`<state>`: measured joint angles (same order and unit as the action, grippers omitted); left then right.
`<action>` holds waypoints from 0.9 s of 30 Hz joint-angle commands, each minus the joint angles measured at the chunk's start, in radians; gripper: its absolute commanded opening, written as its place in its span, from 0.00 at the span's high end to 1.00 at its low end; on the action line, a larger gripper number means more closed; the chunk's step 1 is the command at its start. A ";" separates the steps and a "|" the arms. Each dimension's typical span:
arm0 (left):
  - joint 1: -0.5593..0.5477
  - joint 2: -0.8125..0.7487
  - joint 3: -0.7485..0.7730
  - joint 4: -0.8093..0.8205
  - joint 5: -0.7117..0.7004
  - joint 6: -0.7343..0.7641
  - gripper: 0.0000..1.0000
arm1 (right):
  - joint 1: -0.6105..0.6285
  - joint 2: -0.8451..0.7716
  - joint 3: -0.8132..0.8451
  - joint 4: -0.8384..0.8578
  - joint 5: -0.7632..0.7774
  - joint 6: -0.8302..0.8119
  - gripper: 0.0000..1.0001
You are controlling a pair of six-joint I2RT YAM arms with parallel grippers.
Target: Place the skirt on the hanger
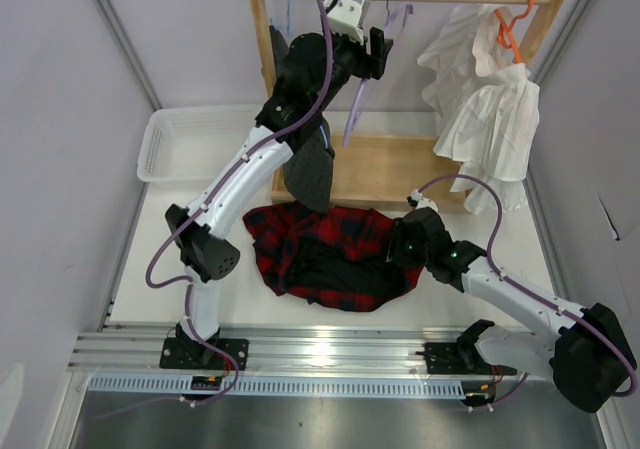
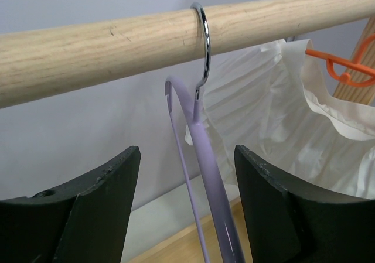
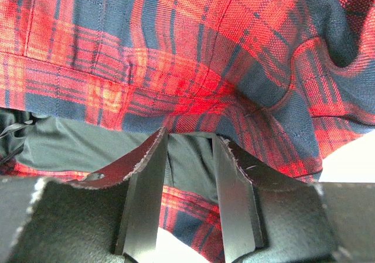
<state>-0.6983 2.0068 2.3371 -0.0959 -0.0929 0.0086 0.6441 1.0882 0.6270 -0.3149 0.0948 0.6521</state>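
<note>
The red-and-navy plaid skirt [image 1: 310,239] lies crumpled on the table, with its black lining showing in the middle. My right gripper [image 1: 405,237] is at its right edge. In the right wrist view the skirt [image 3: 193,52] fills the frame, and the right gripper [image 3: 190,139] is part open, with lining and plaid showing between its fingers. The lilac hanger [image 1: 358,104] hangs by its silver hook [image 2: 206,46] from the wooden rod [image 2: 88,52]. My left gripper [image 1: 378,49] is raised to it. Its jaws stand open on either side of the hanger's arm [image 2: 202,140] without touching, left gripper [image 2: 187,152].
A white ruffled garment [image 1: 485,99] hangs on an orange hanger [image 1: 510,29] at the rod's right end. A dark grey garment [image 1: 310,169] hangs behind my left arm. A white basket [image 1: 185,139] stands at the back left. The rack's wooden base [image 1: 400,169] lies behind the skirt.
</note>
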 commanded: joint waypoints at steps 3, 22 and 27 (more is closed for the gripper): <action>-0.010 0.017 0.045 -0.034 0.025 0.027 0.30 | -0.011 -0.013 0.007 0.042 -0.006 -0.019 0.58; -0.024 0.027 0.042 -0.056 -0.053 0.071 0.66 | -0.026 -0.017 -0.004 0.051 -0.020 -0.025 0.58; -0.023 0.027 0.048 -0.035 -0.044 0.083 0.96 | -0.031 -0.016 -0.004 0.050 -0.023 -0.026 0.58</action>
<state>-0.7158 2.0335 2.3398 -0.1604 -0.1265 0.0601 0.6205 1.0882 0.6228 -0.2989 0.0753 0.6495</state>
